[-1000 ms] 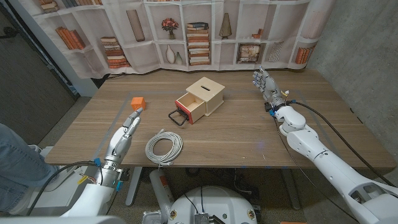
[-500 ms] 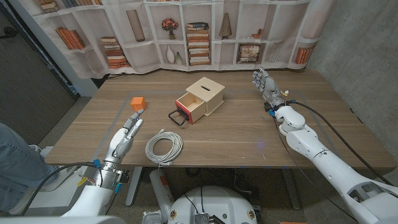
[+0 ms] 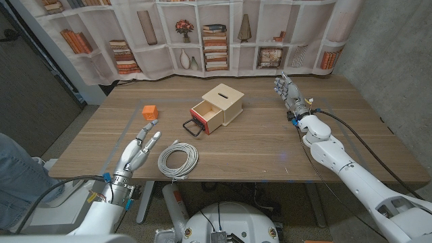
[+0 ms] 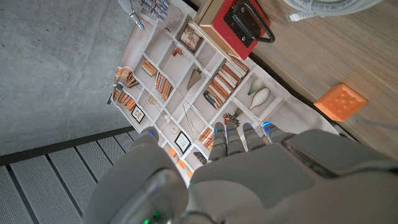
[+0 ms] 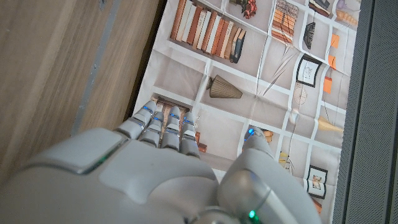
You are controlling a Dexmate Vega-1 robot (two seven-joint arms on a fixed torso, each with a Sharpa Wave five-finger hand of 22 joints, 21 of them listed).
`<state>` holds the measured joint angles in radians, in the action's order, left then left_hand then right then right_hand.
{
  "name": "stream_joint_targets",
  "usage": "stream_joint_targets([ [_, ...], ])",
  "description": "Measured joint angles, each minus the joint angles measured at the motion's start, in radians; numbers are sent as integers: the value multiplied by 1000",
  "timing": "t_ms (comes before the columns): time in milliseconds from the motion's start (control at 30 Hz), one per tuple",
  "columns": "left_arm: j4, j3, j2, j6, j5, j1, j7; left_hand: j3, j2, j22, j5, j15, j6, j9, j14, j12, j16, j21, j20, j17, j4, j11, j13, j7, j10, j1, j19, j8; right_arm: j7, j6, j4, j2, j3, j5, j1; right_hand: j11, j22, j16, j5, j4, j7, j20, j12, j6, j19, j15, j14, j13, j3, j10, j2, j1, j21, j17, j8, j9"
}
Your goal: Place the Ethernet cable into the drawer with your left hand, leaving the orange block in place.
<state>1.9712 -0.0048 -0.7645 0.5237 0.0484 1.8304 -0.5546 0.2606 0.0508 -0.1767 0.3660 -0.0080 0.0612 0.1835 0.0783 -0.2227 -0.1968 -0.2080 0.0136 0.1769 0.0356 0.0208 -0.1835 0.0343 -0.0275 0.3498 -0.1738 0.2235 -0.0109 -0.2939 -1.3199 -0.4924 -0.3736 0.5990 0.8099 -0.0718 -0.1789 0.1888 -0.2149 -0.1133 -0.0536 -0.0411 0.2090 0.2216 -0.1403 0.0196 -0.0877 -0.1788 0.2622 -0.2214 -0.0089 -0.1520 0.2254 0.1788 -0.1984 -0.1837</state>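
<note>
i see my left robot hand (image 3: 143, 145) with its fingers spread, holding nothing, just beside the coiled ethernet cable (image 3: 178, 159) on the worktop (image 3: 270, 142). my left wrist view cuts off most of the coil. the orange block (image 3: 150, 111) sits beyond the hand. the drawer (image 3: 207, 115) stands pulled open; it's empty inside. my right robot hand (image 3: 286, 90) is open, fingers upright.

Nothing here can be read — no label, brand, number or sign is legible on anything in these views.
</note>
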Motion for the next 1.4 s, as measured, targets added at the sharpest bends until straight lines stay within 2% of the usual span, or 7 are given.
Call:
stream_joint_targets([
  [200,22,-13,16,-44,47,11,-5,5,-7,0,3,-4,12,0,-14,0,0,0,0,0,-11,11,0,-4,-12,15,0,0,5,-1,14,7,-4,0,-9,0,0,0,0,0,0,0,0,0,0,0,0,0,0,0,0,0,-4,0,0,0],
  [567,56,-29,40,-96,122,30,-20,8,-4,0,3,-7,30,0,-23,0,0,0,0,0,-25,6,0,0,-27,38,0,8,7,-4,22,12,-7,-4,-17,0,0,0,0,0,0,0,0,0,0,4,-4,0,0,0,0,0,-3,0,0,0],
  [767,83,-40,51,-107,134,46,-22,12,-8,0,3,-10,44,0,-36,0,0,0,-5,0,-29,17,0,-2,-39,52,5,8,6,-6,22,13,-7,-4,-17,0,0,0,0,0,0,0,0,0,0,4,-4,0,0,0,0,0,-7,0,0,0],
  [800,89,-43,53,-146,172,49,-25,11,-8,0,3,-10,47,0,-36,0,0,0,-5,0,-30,19,0,-3,-40,52,5,8,6,-7,23,15,-7,-4,-20,0,0,0,0,0,0,0,0,0,0,4,-4,0,0,0,0,0,-7,0,0,0],
  [1400,189,-69,90,-300,305,97,-22,16,-8,0,3,-15,62,0,-52,0,0,0,-12,0,-47,15,0,-8,-61,87,13,8,15,-14,39,23,-7,1,-25,0,0,0,0,0,0,0,0,0,0,4,-4,0,0,0,0,0,-7,0,0,0],
])
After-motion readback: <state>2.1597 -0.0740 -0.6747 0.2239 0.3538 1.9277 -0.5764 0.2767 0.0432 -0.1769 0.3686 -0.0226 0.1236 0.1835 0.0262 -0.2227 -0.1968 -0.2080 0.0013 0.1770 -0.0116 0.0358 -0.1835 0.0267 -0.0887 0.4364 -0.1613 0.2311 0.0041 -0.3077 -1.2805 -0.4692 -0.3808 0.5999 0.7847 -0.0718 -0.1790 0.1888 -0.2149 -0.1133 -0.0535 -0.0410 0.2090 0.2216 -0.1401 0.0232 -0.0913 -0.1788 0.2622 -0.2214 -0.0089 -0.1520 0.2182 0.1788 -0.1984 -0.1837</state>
